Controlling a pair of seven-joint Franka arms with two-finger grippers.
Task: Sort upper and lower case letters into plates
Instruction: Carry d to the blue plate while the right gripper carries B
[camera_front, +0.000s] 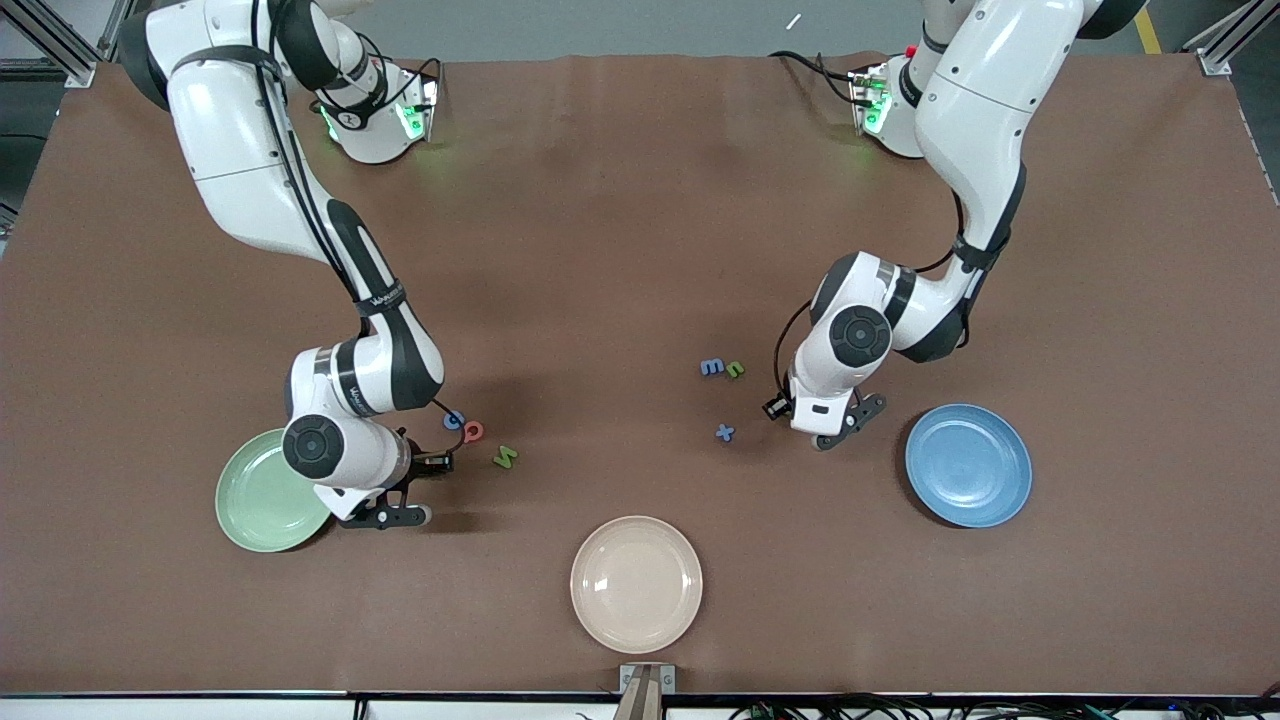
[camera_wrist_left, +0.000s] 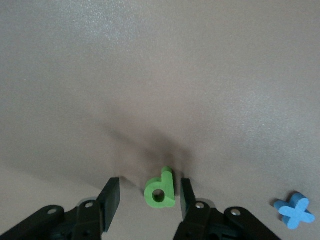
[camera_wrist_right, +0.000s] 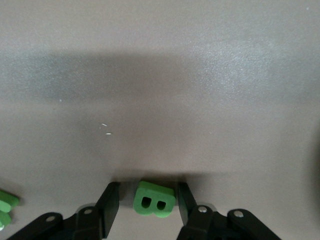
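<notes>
Nothing is being sorted yet: the mint-green plate (camera_front: 262, 500) and blue plate (camera_front: 968, 464) are sitting empty. A green "d" (camera_wrist_left: 161, 189) is being straddled by the left gripper (camera_wrist_left: 148, 197), jaws spread, beside the blue plate. A green "B" (camera_wrist_right: 154, 199) is being bracketed by the parted right gripper (camera_wrist_right: 146, 201), beside the mint-green plate. Eight letters are lying loose on the table (camera_front: 620, 230).

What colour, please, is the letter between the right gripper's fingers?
Green: the letter B sits between the open right gripper; the right wrist view shows it best.

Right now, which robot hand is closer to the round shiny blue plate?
Left. The left gripper is low beside the round shiny blue plate; the right gripper is at the other end, beside the mint green plate.
</notes>
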